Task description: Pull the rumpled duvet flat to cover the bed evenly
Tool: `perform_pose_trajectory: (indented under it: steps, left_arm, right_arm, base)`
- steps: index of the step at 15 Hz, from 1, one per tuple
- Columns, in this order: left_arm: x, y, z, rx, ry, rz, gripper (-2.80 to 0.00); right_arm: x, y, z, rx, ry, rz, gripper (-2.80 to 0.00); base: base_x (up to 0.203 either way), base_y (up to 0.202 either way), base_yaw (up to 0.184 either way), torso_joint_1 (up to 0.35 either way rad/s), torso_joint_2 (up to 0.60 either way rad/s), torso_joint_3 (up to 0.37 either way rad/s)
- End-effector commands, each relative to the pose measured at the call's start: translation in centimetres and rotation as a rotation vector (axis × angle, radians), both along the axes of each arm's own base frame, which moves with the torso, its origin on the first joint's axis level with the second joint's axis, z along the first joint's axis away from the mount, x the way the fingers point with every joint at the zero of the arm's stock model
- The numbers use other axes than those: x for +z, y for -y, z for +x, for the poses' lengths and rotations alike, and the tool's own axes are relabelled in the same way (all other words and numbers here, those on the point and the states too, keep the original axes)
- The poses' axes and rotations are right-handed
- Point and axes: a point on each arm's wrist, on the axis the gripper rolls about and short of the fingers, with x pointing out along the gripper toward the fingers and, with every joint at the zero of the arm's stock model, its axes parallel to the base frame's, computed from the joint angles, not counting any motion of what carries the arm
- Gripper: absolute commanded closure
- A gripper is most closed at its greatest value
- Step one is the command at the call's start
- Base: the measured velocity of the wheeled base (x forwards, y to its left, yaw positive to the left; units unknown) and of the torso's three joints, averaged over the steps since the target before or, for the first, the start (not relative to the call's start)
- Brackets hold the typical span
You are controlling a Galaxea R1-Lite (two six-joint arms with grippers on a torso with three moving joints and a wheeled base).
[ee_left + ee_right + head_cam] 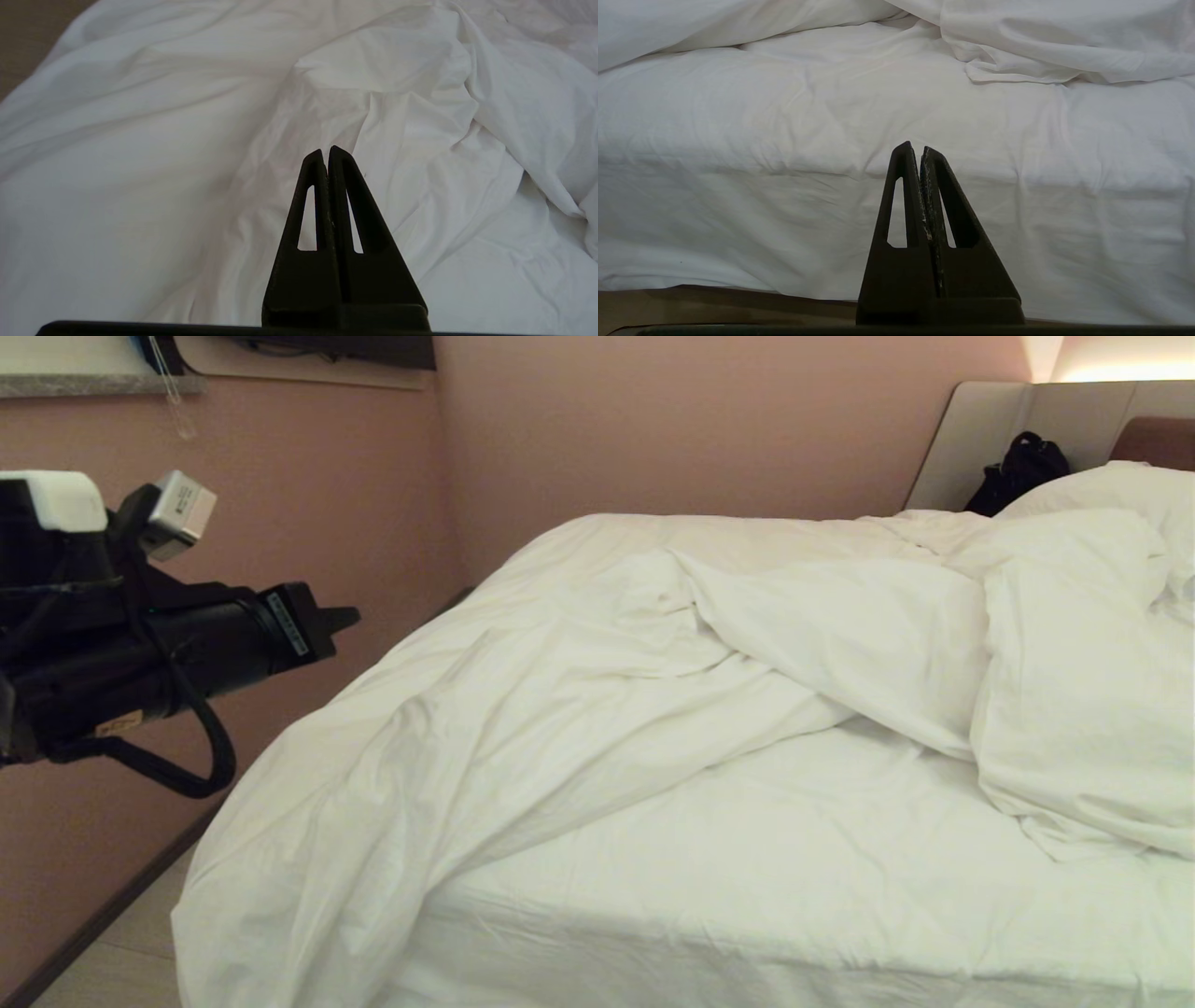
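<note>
Counted: one duvet (579, 644), one bed (747, 859), one pillow (1120, 490), one black bag (1022, 467), two grippers (325, 154) (915, 149)

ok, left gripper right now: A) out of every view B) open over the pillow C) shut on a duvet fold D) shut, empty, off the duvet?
D: in the left wrist view the left gripper has its fingers pressed together with nothing between them, raised clear of the duvet.
</note>
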Motion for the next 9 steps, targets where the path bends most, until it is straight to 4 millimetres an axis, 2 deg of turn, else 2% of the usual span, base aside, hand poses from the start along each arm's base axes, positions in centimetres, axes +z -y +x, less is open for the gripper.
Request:
perform_pose_trajectory:
  steps: [1, 4, 6, 7, 9]
  left_arm:
    - [-1.1, 0.4, 2.3, -0.033, -0.042, 0.005, 0.0]
    - [-3.1, 1.0, 5.1, -0.074, -0.102, 0.026, 0.0]
    - [-3.9, 1.4, 5.7, -0.115, -0.114, 0.058, 0.0]
    - [-3.7, 1.6, 5.3, -0.132, -0.117, 0.062, -2.8]
    - [-3.8, 2.0, 4.6, -0.208, -0.151, 0.087, -2.8]
  right_arm:
    - [0.0, 0.0, 0.0, 0.0, -0.001, 0.0, 0.0]
    - [0.0, 0.0, 0.0, 0.0, -0.001, 0.0, 0.0]
    - [0.0, 0.0, 0.0, 0.0, -0.001, 0.0, 0.0]
    - [0.0, 0.0, 0.0, 0.0, -0.001, 0.0, 0.0]
    - [0.0, 0.0, 0.0, 0.0, -0.001, 0.0, 0.0]
  base:
    - [0.0, 0.0, 0.0, 0.0, 0.0, 0.0]
    - [0.0, 0.0, 0.0, 0.0, 0.0, 0.0]
    - [0.0, 0.0, 0.0, 0.0, 0.0, 0.0]
    - [0.0, 0.0, 0.0, 0.0, 0.0, 0.0]
    - [0.0, 0.0, 0.0, 0.0, 0.0, 0.0]
